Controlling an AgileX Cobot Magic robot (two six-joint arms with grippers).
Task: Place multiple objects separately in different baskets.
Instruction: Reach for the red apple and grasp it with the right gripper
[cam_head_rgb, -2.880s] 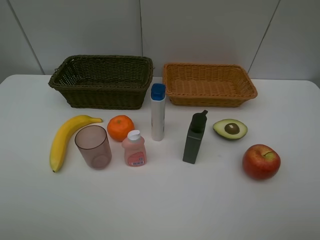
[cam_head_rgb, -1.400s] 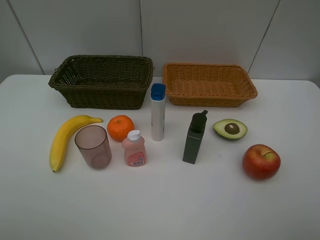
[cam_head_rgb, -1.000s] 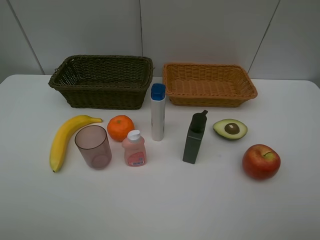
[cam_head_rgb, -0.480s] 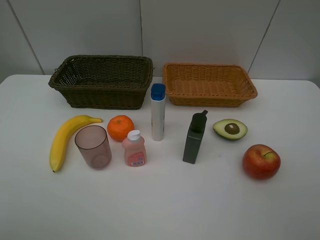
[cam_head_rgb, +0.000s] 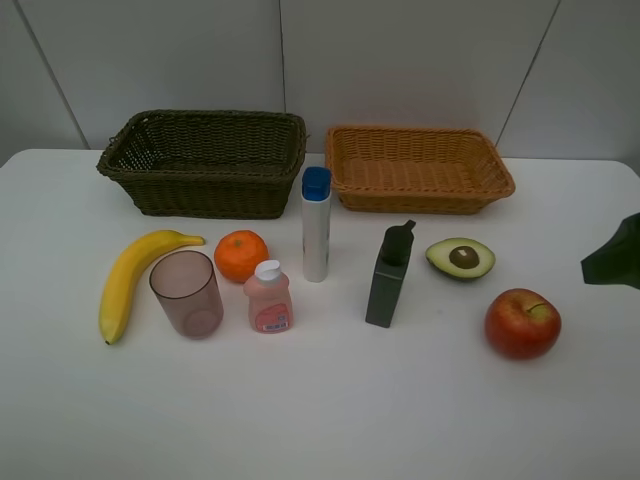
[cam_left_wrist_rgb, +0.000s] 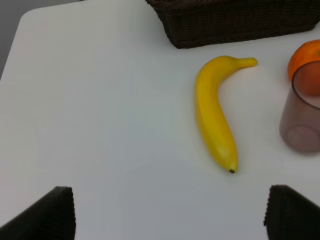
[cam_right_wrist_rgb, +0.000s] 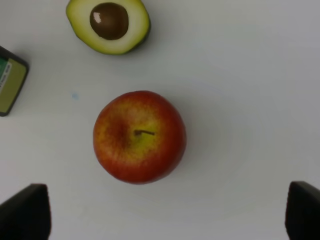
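Observation:
Two baskets stand at the back: dark one (cam_head_rgb: 205, 165), orange-tan one (cam_head_rgb: 418, 170), both empty. In front lie a banana (cam_head_rgb: 130, 280) (cam_left_wrist_rgb: 214, 112), pinkish cup (cam_head_rgb: 187, 293) (cam_left_wrist_rgb: 301, 112), orange (cam_head_rgb: 241, 255), small pink bottle (cam_head_rgb: 268, 298), blue-capped tube (cam_head_rgb: 316, 225), dark green bottle (cam_head_rgb: 390, 275), avocado half (cam_head_rgb: 461, 258) (cam_right_wrist_rgb: 108, 25) and red apple (cam_head_rgb: 522, 323) (cam_right_wrist_rgb: 140, 136). My left gripper (cam_left_wrist_rgb: 170, 215) is open over bare table near the banana. My right gripper (cam_right_wrist_rgb: 165, 215) hangs open above the apple, holding nothing.
A dark piece of my right arm (cam_head_rgb: 618, 255) pokes in at the right edge of the high view, right of the avocado. The white table (cam_head_rgb: 320, 420) runs wide in front of the objects. A grey wall stands behind the baskets.
A dark part of the right arm has come into the high view at the right edge. None of the objects or baskets has moved.

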